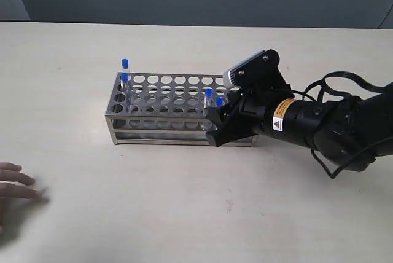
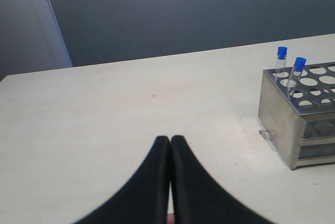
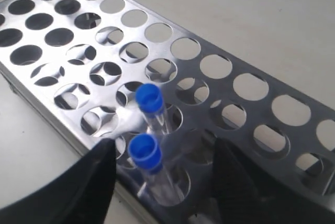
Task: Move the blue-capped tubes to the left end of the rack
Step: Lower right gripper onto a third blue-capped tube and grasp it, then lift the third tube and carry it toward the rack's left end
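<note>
The steel rack [image 1: 159, 121] lies lengthwise on the table. Two blue-capped tubes [image 1: 124, 64] [image 1: 124, 78] stand in holes at its left end, and the left wrist view shows them as well [image 2: 281, 53] [image 2: 299, 64]. Two more tubes [image 1: 209, 94] [image 1: 219, 101] stand near the right end. My right gripper [image 1: 215, 126] is open at that end, one finger on each side of the nearer tube [image 3: 145, 150], touching neither it nor the farther tube [image 3: 149, 98]. My left gripper [image 2: 170, 139] is shut and empty, off the rack's [image 2: 277, 114] left end and out of the exterior view.
A person's hand [image 1: 12, 183] rests on the table at the lower left. The rack top [image 3: 132, 35] has many empty holes between the two pairs of tubes. Pale table [image 1: 184, 214] lies all around, with a grey wall behind.
</note>
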Controlling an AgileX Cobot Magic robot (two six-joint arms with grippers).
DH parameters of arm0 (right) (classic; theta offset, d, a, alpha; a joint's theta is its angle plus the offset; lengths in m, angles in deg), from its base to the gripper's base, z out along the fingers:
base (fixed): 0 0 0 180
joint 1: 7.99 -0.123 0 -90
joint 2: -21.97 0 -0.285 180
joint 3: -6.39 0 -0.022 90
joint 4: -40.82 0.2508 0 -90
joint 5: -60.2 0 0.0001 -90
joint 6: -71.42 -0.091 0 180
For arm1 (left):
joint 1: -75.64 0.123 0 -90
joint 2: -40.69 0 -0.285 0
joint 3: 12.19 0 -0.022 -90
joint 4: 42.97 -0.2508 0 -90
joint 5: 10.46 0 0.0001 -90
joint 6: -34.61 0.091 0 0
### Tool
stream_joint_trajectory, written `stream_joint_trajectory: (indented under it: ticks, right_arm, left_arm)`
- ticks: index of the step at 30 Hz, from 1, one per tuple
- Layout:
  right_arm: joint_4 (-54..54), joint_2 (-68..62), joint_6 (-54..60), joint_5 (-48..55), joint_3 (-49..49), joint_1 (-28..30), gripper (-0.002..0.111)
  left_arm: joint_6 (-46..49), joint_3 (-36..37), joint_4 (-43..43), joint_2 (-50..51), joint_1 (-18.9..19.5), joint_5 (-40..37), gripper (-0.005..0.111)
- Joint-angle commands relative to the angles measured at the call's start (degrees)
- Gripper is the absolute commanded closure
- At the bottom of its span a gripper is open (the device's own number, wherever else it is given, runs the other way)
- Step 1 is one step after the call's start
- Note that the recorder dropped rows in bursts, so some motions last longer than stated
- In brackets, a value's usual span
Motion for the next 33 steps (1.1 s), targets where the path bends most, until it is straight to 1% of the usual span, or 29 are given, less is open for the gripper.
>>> stream_joint_trajectory:
  ticks: [1, 4, 6, 13, 19, 23, 28, 33]
  right_arm:
    - [1.83, -0.70, 0.87, -1.86, 0.11, 0.23, 0.068]
    - [1.83, -0.70, 0.87, -1.75, 0.11, 0.23, 0.094]
    - [1.83, -0.70, 0.87, -1.88, 0.11, 0.23, 0.109]
    - [1.60, 1.23, 0.87, -0.60, 0.11, 0.23, 0.108]
    - [0.30, 11.62, 2.42, 5.06, -0.81, 0.23, 0.108]
    - [-1.41, 16.67, 1.76, 5.54, -5.06, 0.13, 0.108]
    - [-3.85, 14.65, -3.32, 5.75, -11.84, -0.71, 0.108]
    - [-12.40, 7.72, -9.91, 5.75, -18.80, -6.27, 0.108]
  left_arm:
    - [-0.04, -0.30, 0.30, 0.20, -0.25, 0.37, 0.106]
    - [-0.04, -0.30, 0.30, 0.20, -0.25, 0.37, 0.106]
    - [-0.04, -0.30, 0.30, 0.20, -0.25, 0.37, 0.106]
    - [-0.04, -0.30, 0.30, 0.20, -0.25, 0.37, 0.106]
    - [-0.04, -0.30, 0.30, 0.20, -0.25, 0.37, 0.106]
    - [-0.04, -0.30, 0.30, 0.20, -0.25, 0.37, 0.106]
    - [-0.04, -0.30, 0.30, 0.20, -0.25, 0.37, 0.106]
    - [-0.04, -0.30, 0.30, 0.20, -0.25, 0.37, 0.106]
